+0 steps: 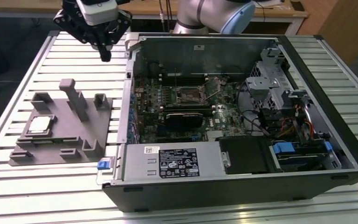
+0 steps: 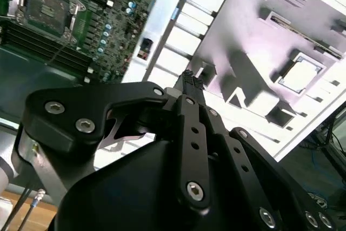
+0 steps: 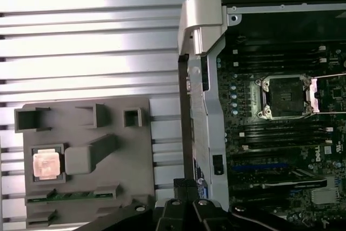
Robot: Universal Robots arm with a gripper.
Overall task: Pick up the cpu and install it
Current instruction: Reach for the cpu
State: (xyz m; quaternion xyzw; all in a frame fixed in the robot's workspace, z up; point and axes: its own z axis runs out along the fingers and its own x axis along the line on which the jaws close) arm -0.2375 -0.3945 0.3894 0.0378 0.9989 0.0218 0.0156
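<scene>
**Gripper closed and empty beside the case; cpu seated in the plate's pocket**

The gripper (image 1: 106, 57) is seen hanging over the slatted table (image 1: 67, 70), just outside one corner of the open computer case (image 1: 241, 189), on the exterior view's left. Its fingers are pressed together and nothing is pinched between them; the joined tips are shown the same way in the second wrist view (image 2: 189, 81).

The cpu (image 1: 40, 124) is found well apart from the gripper. It is laid flat, silvery top up, in a square pocket of the grey plate (image 1: 61, 154). The plate is set on the table to the exterior view's left of the case, and the pocket lies in the part of the plate away from the gripper. In the first wrist view a green strip (image 3: 70, 195) is seen lying in a long slot just beside the cpu's pocket.

Inside the case, a green circuit board (image 1: 160, 98) is mounted on the floor. The socket (image 1: 190, 94) is placed near the board's middle, with its dark centre exposed, beyond the case wall nearest the gripper. A silver labelled box (image 1: 173, 161) is housed along the near side of the case in the exterior view, and a drive bay with blue tabs (image 1: 300, 151) at the end of the case farthest from the gripper.
</scene>
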